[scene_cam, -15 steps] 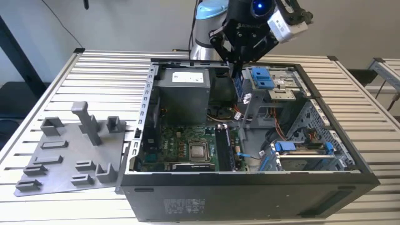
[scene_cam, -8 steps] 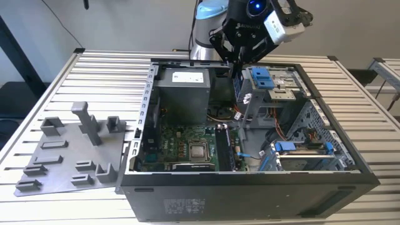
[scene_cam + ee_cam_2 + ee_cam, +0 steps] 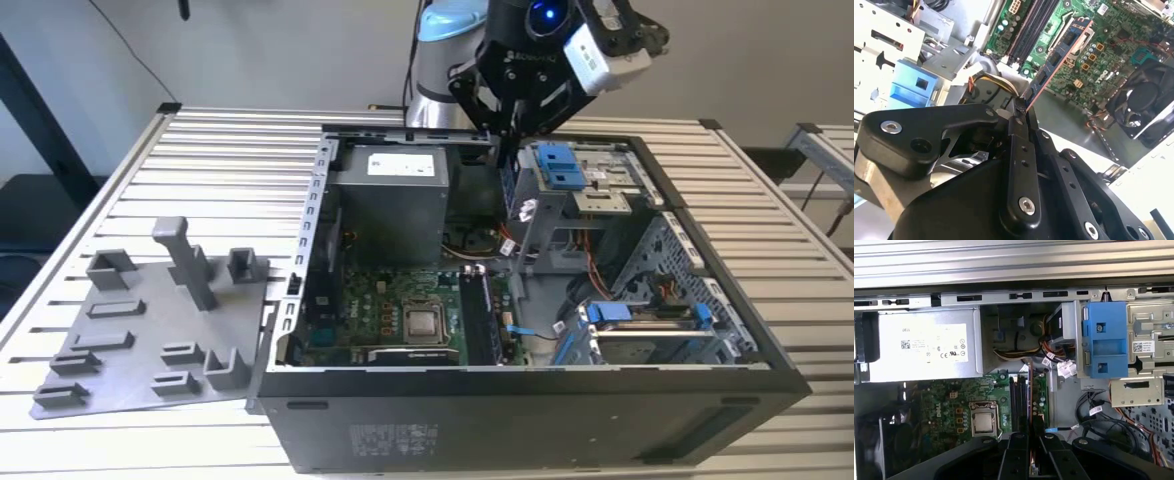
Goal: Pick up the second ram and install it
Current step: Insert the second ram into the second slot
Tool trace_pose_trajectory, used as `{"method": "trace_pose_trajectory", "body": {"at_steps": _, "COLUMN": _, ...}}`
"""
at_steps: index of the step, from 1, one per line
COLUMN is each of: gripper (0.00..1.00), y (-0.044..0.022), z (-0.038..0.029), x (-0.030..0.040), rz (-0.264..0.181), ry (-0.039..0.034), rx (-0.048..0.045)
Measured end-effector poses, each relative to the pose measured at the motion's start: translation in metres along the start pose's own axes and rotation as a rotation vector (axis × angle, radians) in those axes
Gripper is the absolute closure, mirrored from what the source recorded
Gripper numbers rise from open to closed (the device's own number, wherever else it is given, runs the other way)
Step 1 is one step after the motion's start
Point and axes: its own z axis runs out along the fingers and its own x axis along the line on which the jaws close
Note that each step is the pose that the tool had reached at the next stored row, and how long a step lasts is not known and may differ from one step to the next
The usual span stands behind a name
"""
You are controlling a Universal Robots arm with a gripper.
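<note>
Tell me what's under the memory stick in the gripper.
Under the memory stick lies the green motherboard with its black memory slots. The gripper covers the stick's held end, and the stick hides the board straight beneath it.

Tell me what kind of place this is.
Probably a robotics lab bench for PC assembly: an open computer case sits on a slatted table, a grey fixture plate beside it, and the gripper holds the second ram.
</note>
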Motion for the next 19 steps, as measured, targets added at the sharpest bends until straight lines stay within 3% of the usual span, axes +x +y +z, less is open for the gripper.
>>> {"method": "trace_pose_trajectory", "body": {"at_steps": 5, "gripper": 0.85, "y": 0.0001, "z": 0.0005, "x": -0.0017, "rz": 0.000, "ry": 0.0052, "rx": 0.0154}}
{"method": "trace_pose_trajectory", "body": {"at_steps": 10, "gripper": 0.85, "y": -0.0009, "z": 0.0030, "x": -0.0047, "rz": 0.000, "ry": 0.0102, "rx": 0.0167}}
{"method": "trace_pose_trajectory", "body": {"at_steps": 19, "gripper": 0.85, "y": -0.0070, "z": 0.0101, "x": -0.0053, "rz": 0.000, "ry": 0.0111, "rx": 0.0165}}
